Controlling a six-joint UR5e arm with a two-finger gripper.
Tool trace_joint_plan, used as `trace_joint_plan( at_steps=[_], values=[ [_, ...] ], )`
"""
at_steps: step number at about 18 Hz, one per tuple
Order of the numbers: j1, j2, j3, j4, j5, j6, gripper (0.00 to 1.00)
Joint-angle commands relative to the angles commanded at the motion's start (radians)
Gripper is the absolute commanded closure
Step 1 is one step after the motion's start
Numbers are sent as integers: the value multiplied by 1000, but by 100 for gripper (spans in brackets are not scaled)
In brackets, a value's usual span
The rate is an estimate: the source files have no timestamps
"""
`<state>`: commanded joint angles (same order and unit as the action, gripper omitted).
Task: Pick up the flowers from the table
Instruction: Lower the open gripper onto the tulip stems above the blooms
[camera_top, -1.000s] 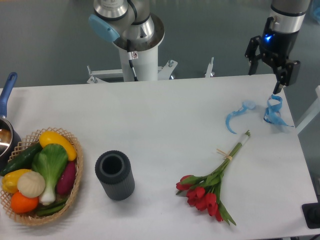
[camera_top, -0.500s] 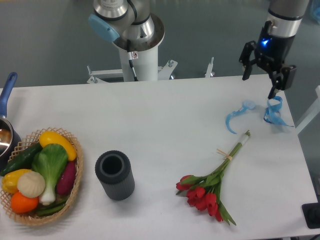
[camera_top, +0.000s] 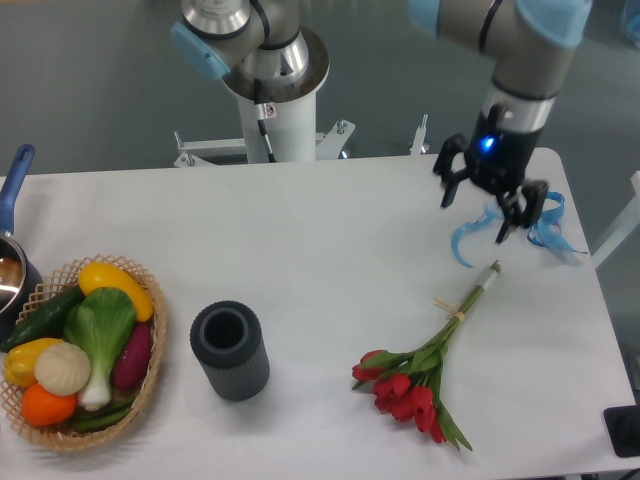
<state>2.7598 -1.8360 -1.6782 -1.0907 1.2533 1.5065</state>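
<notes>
The flowers (camera_top: 420, 375) lie flat on the smooth white bench (camera_top: 320, 250), toward its near right part: a cluster of red tulip heads with pointed green leaves at the lower end, and long pale stems running up and to the right, bound partway along by a thin tan band. The claw (camera_top: 475, 212) hangs above the bench beyond the stem tips, apart from the bunch, its two dark fingers spread wide with nothing between them; a small blue light glows on the black wrist above it. Just behind and to the right of the claw sits a curly blue ribbon (camera_top: 545, 225), glossy and looped, part of it hidden by the fingers, so whether the claw touches it is hard to tell. Near the middle front stands a dark grey ribbed cylinder (camera_top: 230, 350), open at the top and upright. At the left edge a woven wicker basket (camera_top: 150, 360) holds rounded, smooth vegetables in yellow, green, white, orange and purple. Behind it a metal pot with a blue handle (camera_top: 14, 180) shows partly at the frame edge.
</notes>
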Motion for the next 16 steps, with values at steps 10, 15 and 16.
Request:
trace_joint_plan(
  at_steps=[10, 15, 16],
  values=[
    [-95, -175, 21, 185, 8, -135, 0],
    [-101, -262, 99, 213, 23, -204, 0],
    [-104, -275, 97, 213, 56, -209, 0]
  ],
)
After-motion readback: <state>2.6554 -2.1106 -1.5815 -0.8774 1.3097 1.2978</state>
